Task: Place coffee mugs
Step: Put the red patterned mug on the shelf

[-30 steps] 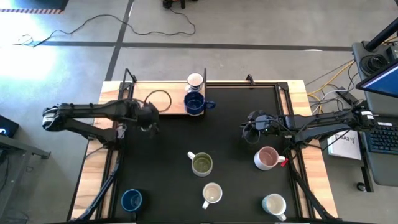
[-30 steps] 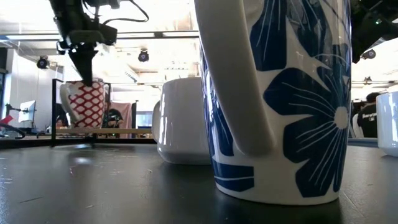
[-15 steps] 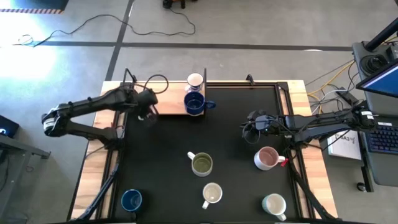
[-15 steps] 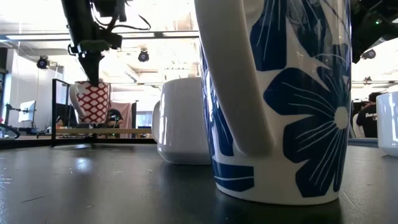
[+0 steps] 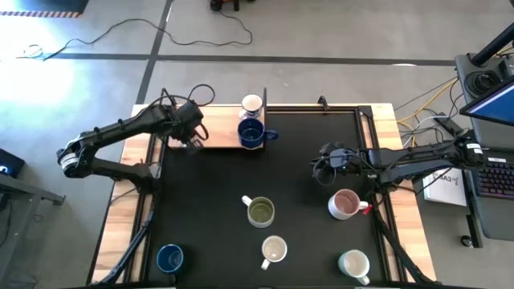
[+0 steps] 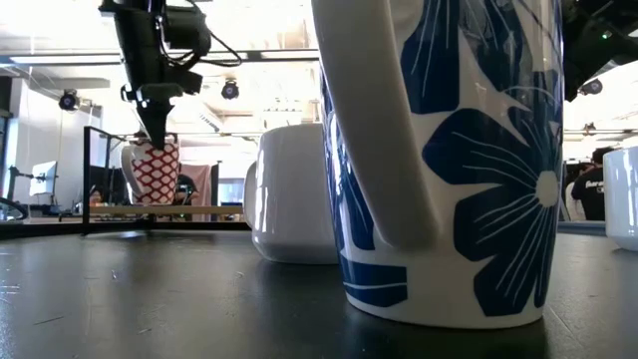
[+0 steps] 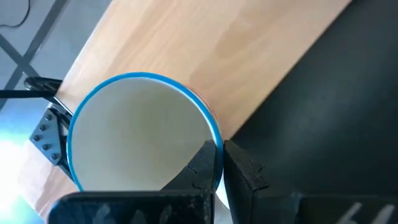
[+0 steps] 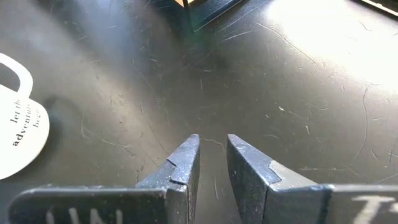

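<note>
Since a second ago my left arm has swung back from the black mat toward the wooden board along the table's far edge, carrying its mug along; everything else sits where it was.

Left gripper (image 5: 193, 138): fingers pinched tight on the rim of the red-and-white patterned mug (image 6: 152, 172), one finger inside, one outside. The wrist view looks down into this mug's pale interior with a blue rim (image 7: 142, 134), held over the wooden board (image 5: 221, 127) near its left end, right at the border with the black mat (image 5: 305, 160). From the low view it hangs upright under my fingers; whether its base touches the board, I cannot tell.

Right gripper (image 5: 323, 170): idle over bare mat on the right side, fingers (image 8: 180, 163) partly open with a narrow gap, gripping nothing. A white mug with printed lettering (image 8: 18, 124) shows at the edge of its wrist view.

Other mugs:
- white mug (image 5: 252, 104) and dark blue mug (image 5: 251, 134) on the board, close together
- olive-green-inside mug (image 5: 260, 211) mid-mat
- cream mug (image 5: 274, 250) just nearer than it
- pink mug (image 5: 345, 204) at right
- white mug (image 5: 353, 263) at near right
- second dark blue mug (image 5: 169, 258) at near left
</note>
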Controlling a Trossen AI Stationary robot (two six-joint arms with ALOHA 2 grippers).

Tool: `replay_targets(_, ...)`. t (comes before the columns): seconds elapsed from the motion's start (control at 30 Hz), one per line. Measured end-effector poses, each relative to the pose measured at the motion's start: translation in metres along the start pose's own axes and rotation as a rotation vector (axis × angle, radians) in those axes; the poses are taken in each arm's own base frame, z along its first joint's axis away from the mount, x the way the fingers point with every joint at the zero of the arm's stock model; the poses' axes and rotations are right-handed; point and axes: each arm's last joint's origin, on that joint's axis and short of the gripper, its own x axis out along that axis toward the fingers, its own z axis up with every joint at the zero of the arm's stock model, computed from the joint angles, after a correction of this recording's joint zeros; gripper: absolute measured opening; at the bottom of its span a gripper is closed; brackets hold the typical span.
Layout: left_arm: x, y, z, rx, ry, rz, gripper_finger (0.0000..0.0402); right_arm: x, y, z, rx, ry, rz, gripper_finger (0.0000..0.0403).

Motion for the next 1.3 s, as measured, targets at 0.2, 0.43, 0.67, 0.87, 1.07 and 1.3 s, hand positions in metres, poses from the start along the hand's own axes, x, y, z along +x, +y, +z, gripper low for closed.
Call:
replay_targets(0.2, 0.009, 0.011, 0.005, -0.005, 0.019, 0.028, 0.0018, 0.0, 0.0, 0.0, -0.001, 0.001, -0.001, 0.0068)
replay_targets(0.43, 0.013, 0.017, 0.008, -0.022, 0.012, 0.036, 0.0042, 0.0, 0.0, 0.0, -0.001, 0.004, -0.002, 0.0068)
replay_targets(0.67, 0.009, 0.019, 0.009, -0.031, 0.003, 0.033, 0.0069, 0.0, 0.0, 0.0, 0.0, 0.004, -0.003, 0.0068)
replay_targets(0.87, -0.009, 0.023, 0.021, -0.07, -0.067, 0.032, 0.0084, 0.0, 0.0, -0.001, 0.0, 0.004, -0.003, 0.0068)
replay_targets(1.07, -0.008, 0.024, 0.025, -0.117, 0.002, 0.032, 0.0084, 0.0, 0.0, -0.001, -0.004, 0.009, -0.004, 0.0068)
replay_targets(1.3, -0.021, 0.026, 0.018, -0.154, -0.003, 0.022, 0.0084, 0.0, -0.002, -0.004, -0.014, 0.041, -0.024, 0.0068)
